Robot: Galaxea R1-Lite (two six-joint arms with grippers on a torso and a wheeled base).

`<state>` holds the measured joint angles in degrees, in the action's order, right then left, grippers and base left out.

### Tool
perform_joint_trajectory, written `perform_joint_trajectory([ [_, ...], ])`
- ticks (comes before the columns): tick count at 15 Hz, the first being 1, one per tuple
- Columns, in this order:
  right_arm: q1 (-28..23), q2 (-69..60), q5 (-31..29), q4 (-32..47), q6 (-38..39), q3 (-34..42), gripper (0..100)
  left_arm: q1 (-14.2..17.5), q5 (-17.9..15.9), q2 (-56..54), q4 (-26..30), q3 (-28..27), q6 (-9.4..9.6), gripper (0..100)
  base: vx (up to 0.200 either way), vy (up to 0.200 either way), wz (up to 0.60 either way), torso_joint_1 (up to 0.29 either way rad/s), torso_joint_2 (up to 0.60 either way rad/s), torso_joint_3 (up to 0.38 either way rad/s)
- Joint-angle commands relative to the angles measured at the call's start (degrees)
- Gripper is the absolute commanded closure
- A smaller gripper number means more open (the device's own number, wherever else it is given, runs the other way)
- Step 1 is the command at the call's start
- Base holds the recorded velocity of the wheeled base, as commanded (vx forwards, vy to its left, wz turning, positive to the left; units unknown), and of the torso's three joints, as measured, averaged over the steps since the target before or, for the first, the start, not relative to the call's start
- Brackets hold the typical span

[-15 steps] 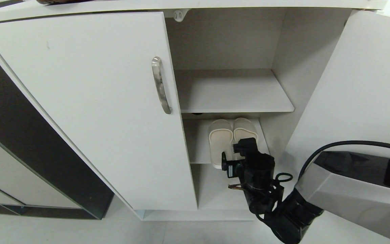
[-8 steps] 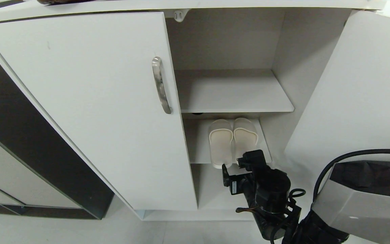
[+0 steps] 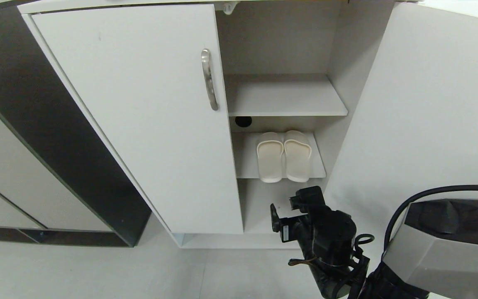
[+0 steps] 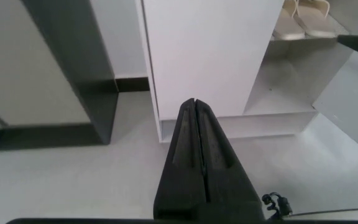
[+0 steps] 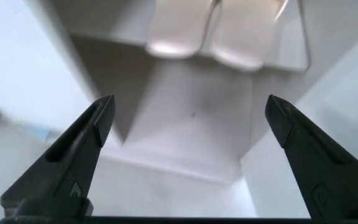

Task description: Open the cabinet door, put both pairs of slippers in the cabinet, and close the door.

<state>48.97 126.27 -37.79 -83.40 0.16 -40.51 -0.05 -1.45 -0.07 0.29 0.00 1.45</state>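
The right gripper (image 3: pixel 291 204) hangs low in front of the cabinet's (image 3: pixel 338 50) open right half, just outside the bottom compartment (image 3: pixel 264 207). Its fingers are spread wide with nothing between them. In the right wrist view the two dark fingers frame the bare floor of that compartment, and the slipper heels sit on the level above. The left gripper (image 4: pixel 194 106) is off to the left, near the floor in front of the closed left door (image 3: pixel 139 116). Its fingers are pressed together and it carries nothing. One cream pair of slippers (image 3: pixel 297 153) lies on the middle shelf (image 3: pixel 245 160), the two side by side and touching, toes to the far wall and heels at the near edge, toward the right of the shelf. The upper shelf (image 3: pixel 284 97) is above them, with a small round hole (image 3: pixel 243 121) in the back panel just under it. The right door (image 3: pixel 409 104) is swung fully out toward the robot, and the left door's metal handle (image 3: pixel 210 79) stands upright beside the opening. My judgement is that the door-opening step and the first placement are done, and the step in hand is clearing away from the shelf to go for the second pair. The next move calls for finding that pair, gripping both slippers together, and bringing them in past the open door onto a free level without knocking the pair already there. The right door is to be closed last.
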Motion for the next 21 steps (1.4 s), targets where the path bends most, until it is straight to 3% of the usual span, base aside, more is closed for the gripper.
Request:
perform_joint_trajectory([
  [1,0.0,0.0,0.0,0.0,-0.1,0.0,0,0.0,0.2,0.1,-0.1,0.0,0.04,100,0.000,0.000,0.00,0.000,0.00,0.000],
  [4,0.0,0.0,0.0,0.0,-0.2,0.0,0,0.0,3.3,0.1,-0.1,0.0,-0.13,100,0.000,0.000,0.00,0.000,0.00,0.000],
  [21,0.6,1.0,-0.1,-0.1,-0.2,0.3,0,0.0,2.9,0.1,-0.1,0.0,-0.22,100,0.000,0.000,0.00,0.001,0.00,0.036],
])
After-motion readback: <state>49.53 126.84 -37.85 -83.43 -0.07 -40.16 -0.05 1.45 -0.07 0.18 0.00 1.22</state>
